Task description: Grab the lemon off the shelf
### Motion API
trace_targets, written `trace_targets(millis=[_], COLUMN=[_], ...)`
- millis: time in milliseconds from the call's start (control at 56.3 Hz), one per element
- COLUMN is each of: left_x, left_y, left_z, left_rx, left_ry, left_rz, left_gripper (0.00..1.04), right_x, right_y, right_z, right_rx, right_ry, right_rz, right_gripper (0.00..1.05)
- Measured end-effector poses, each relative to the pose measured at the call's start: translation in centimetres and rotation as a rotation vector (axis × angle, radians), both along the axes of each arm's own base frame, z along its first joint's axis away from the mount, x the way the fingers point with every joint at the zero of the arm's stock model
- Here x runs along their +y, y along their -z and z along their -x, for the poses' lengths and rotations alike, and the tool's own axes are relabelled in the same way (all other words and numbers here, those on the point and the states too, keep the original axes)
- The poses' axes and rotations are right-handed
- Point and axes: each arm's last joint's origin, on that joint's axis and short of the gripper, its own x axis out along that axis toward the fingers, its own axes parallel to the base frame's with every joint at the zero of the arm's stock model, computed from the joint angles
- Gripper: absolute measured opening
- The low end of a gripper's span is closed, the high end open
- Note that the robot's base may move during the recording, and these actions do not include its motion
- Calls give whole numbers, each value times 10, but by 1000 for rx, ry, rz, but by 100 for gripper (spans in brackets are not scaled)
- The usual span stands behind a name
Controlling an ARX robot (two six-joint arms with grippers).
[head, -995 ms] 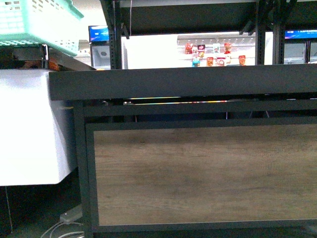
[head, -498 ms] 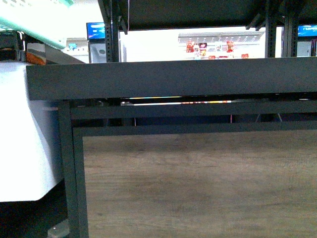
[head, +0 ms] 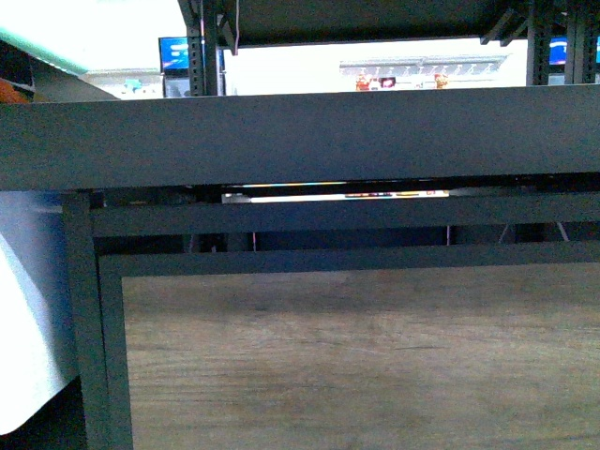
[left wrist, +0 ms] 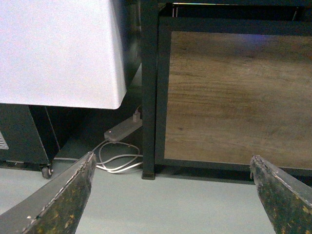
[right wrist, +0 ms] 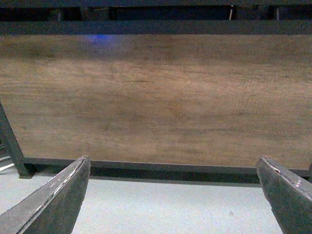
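The shelf (head: 300, 136) fills the front view: a dark tray edge runs across, with the brown wood-look front panel (head: 356, 356) below it. The lemon is out of view. In the left wrist view the same panel (left wrist: 234, 92) stands behind the shelf's black corner post (left wrist: 148, 97), and my left gripper (left wrist: 170, 195) hangs open low over the pale floor. My right gripper (right wrist: 173, 195) is also open, with nothing between its fingers, facing the wood panel (right wrist: 156, 97) just above the floor.
A white cabinet (left wrist: 58, 48) stands beside the shelf's corner post. A power strip (left wrist: 122, 130) with white cables (left wrist: 114, 163) lies on the floor under it. A teal basket edge (head: 37, 52) shows at upper left. Distant store shelves (head: 403, 80) show behind.
The front view has closed in on the shelf and shifted: the tray edge and wood panel now look larger, and the white cabinet and teal basket have slid off toward the left.
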Motion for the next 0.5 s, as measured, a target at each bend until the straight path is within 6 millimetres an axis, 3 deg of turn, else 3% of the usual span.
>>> trace_targets(millis=[498], left_x=[0], left_y=[0], left_z=[0], left_rx=[0], left_ry=[-2], left_rz=[0], left_gripper=[97], right_x=[0], right_y=[0], right_z=[0], right_rx=[0], right_ry=[0], right_rz=[0], right_gripper=[102])
